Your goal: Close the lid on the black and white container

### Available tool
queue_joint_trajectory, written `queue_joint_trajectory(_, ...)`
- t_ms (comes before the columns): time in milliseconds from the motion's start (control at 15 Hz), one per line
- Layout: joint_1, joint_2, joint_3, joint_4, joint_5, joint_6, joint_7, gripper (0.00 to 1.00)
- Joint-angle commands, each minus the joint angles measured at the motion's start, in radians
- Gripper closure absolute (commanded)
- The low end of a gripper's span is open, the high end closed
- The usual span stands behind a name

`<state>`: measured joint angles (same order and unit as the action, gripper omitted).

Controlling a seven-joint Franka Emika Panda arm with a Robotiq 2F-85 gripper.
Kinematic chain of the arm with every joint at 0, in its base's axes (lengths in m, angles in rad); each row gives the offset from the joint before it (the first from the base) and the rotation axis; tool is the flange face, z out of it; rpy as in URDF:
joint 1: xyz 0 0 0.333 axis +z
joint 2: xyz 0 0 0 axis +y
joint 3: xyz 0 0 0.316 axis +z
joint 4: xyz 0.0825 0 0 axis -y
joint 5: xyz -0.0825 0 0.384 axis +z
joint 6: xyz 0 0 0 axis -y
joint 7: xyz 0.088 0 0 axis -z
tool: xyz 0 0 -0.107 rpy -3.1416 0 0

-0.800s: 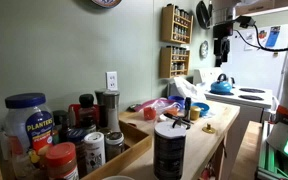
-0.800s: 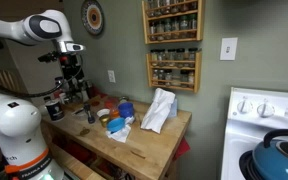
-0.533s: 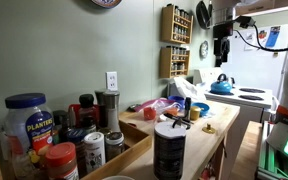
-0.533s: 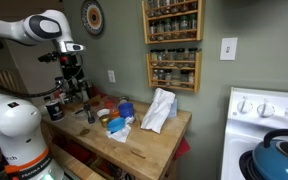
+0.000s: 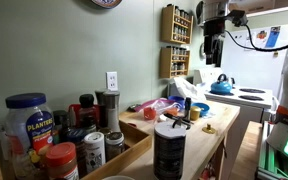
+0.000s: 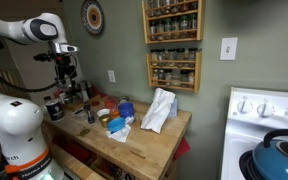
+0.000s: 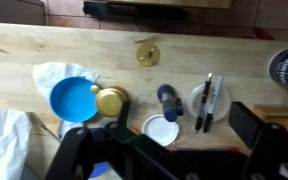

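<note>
The black and white container (image 5: pixel 169 152) is a tall black ribbed canister at the near end of the wooden table. Its whitish lid (image 5: pixel 170 128) rests on top; I cannot tell whether it is fully seated. In an exterior view the canister (image 6: pixel 54 106) stands at the table's left end. My gripper (image 5: pixel 214 47) hangs high above the table, far from the canister, and also shows in an exterior view (image 6: pixel 66 72). In the wrist view the gripper (image 7: pixel 164 124) is open and empty, high over the table.
In the wrist view a blue bowl (image 7: pixel 72 98), a gold cap (image 7: pixel 111 101), a round white disc (image 7: pixel 162 130), a dark blue bottle (image 7: pixel 169 99) and a dish with pens (image 7: pixel 206 100) lie on the wood. Jars (image 5: pixel 29 120) crowd the near side. A stove with a blue kettle (image 5: pixel 222 84) stands behind.
The arm has shifted a little sideways with the gripper still open. Nothing on the table has moved.
</note>
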<state>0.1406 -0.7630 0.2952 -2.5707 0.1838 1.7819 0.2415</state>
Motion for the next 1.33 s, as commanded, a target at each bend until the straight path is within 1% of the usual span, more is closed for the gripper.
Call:
queue_joint_trajectory(0,0.035,0.242,0.093,0.172,0.134,-0.004,0.181,0.0)
queue_joint_trajectory(67,0.034,0.296,0.125,0.218,0.155,-0.021,0.254,0.0)
queue_joint_trajectory(267,0.05,0.439,0.187,0.321,0.208,-0.015,0.424,0.0)
queue_joint_trajectory(333,0.065,0.322,0.143,0.235,0.167,0.007,0.337,0.0)
queue_joint_trajectory(467,0.077,0.37,0.145,0.265,0.165,0.005,0.355,0.0)
queue_joint_trajectory(733,0.073,0.354,0.131,0.26,0.165,0.007,0.349,0.0)
queue_joint_trajectory(1000,0.097,0.392,0.17,0.235,0.266,0.158,0.482,0.0)
queue_joint_trajectory(1133,0.121,0.401,0.189,0.213,0.301,0.266,0.56,0.0)
queue_joint_trajectory(1267,0.155,0.417,0.201,0.191,0.328,0.343,0.607,0.0)
